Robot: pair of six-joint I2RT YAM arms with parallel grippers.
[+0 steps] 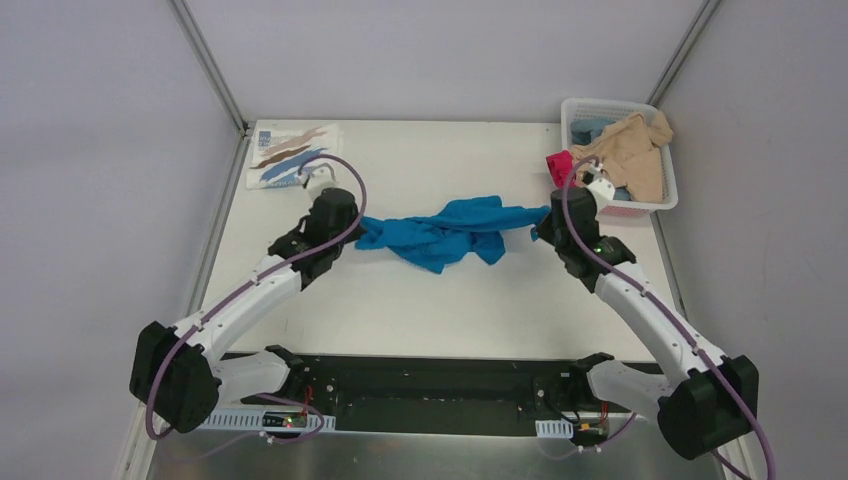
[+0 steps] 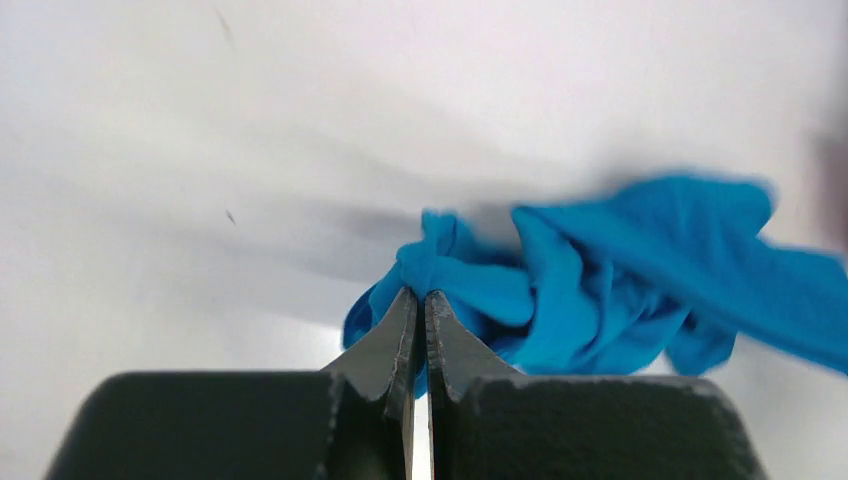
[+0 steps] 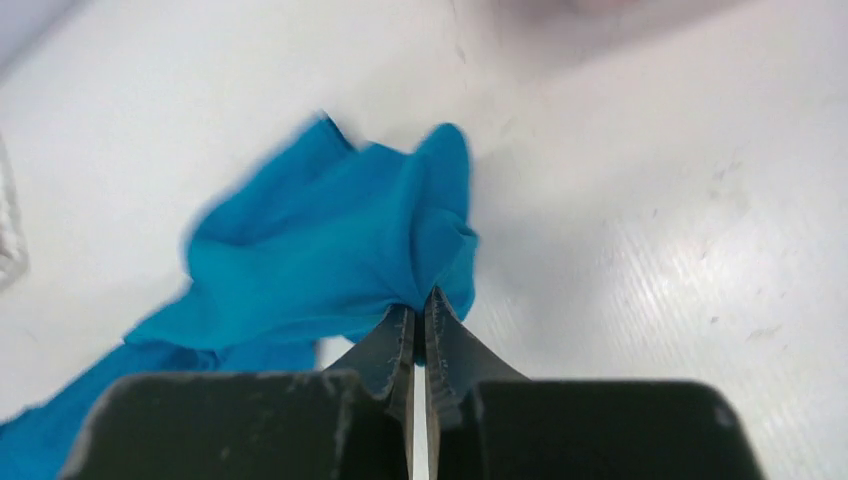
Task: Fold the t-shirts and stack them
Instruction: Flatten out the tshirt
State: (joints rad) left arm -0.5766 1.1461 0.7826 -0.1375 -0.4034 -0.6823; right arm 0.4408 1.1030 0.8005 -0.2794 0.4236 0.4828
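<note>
While the bright blue t-shirt (image 1: 445, 232) stretches in a bunched band across the table (image 1: 450, 310), near the white mesh basket (image 1: 668, 195), my left gripper (image 2: 421, 296) is clamped on the end farthest from that basket and my right gripper (image 3: 420, 298) pinches the end nearest it. A beige shirt (image 1: 635, 155) and a pink shirt (image 1: 559, 166) spill over the basket's rim; a printed white shirt (image 1: 290, 155) lies folded flat, well apart from the basket.
</note>
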